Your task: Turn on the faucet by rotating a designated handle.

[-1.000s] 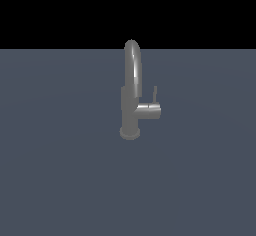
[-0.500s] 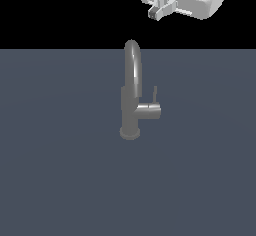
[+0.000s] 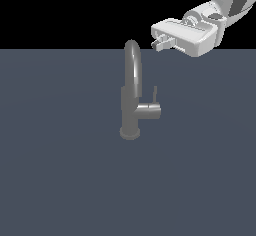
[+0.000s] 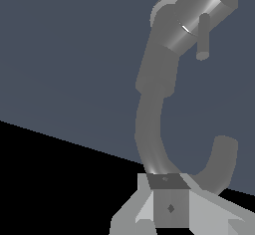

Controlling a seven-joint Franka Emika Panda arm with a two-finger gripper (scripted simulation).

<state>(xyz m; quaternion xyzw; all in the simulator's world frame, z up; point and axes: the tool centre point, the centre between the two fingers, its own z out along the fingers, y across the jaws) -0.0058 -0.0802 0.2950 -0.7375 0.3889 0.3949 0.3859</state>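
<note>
Gooseneck faucet: grey brushed metal, upright at centre of the slate-grey surface. Handle: thin lever, standing upright at 3 o'clock of the spout (on the side cylinder's end). Gripper: white, at 1 o'clock of the arch, apart from it; jaw state cannot be told.

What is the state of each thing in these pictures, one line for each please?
faucet: standing upright on the grey surface, nothing touching it.
handle: pointing up from the side cylinder, not held.
pincer: in the air above and to the exterior view's right of the spout, apart from the faucet; open or shut cannot be told.
</note>
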